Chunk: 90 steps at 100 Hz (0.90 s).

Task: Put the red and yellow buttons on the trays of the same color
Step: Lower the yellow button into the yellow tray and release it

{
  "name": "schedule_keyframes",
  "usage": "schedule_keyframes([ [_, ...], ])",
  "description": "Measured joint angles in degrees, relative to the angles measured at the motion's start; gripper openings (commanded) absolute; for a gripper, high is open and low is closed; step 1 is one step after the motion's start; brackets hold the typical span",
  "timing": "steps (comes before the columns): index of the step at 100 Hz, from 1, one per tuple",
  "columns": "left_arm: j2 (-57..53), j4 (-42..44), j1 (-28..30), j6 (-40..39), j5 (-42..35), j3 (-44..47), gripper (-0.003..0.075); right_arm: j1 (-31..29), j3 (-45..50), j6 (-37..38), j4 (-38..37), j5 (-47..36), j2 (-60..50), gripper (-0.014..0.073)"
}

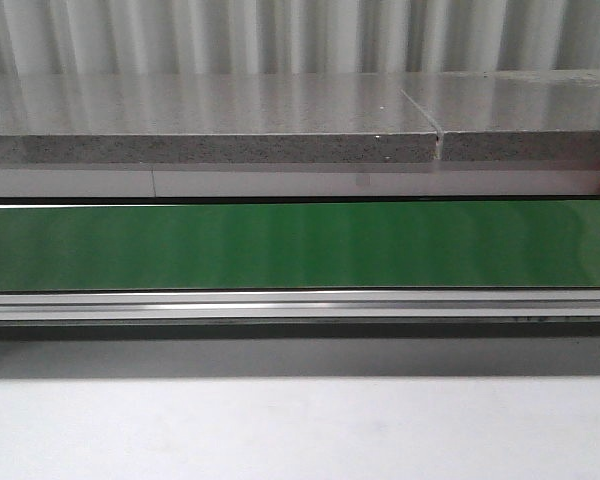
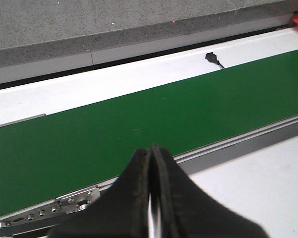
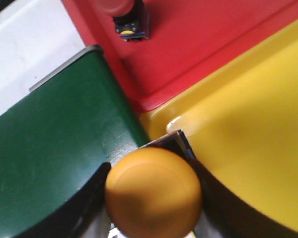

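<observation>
The yellow button [image 3: 153, 192] sits clamped in the right gripper [image 3: 151, 208], dome cap up, just at the edge of the yellow tray [image 3: 248, 148], over the end of the green conveyor belt [image 3: 54, 148]. It looks like hard, smooth plastic w/ a darker housing under the cap: light and stiff, but the dome is prob. slippery, so the boxy housing is the better place to hold it, which seems to be where the fingers are. A red button [image 3: 126, 12] already rests in the red tray [image 3: 198, 44] beside the yellow one. The left gripper [image 2: 151, 193] is pinched closed w/ nothing in it, hovering near the belt's rail [image 2: 238, 144]. Front view shows only bare belt, a grey counter [image 1: 280, 120] and a corner of the red tray.
</observation>
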Motion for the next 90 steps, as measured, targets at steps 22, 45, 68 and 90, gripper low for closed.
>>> schedule_keyframes([
  [22,0.0,0.0,0.0,0.0,0.0,0.0,-0.0021,-0.6,5.1,1.6,0.0,-9.8,1.4,0.0162],
  [45,0.0,0.0,0.0,0.0,0.0,0.0,-0.0021,-0.6,5.2,2.1,0.7,-12.1,6.6,0.0162],
  [68,0.0,0.0,0.0,0.0,0.0,0.0,-0.0021,-0.6,5.3,2.1,1.8,-13.4,11.9,0.0167],
  [90,0.0,0.0,0.0,0.0,0.0,0.0,-0.0021,-0.6,5.3,2.1,1.8,-14.4,13.8,0.0495],
])
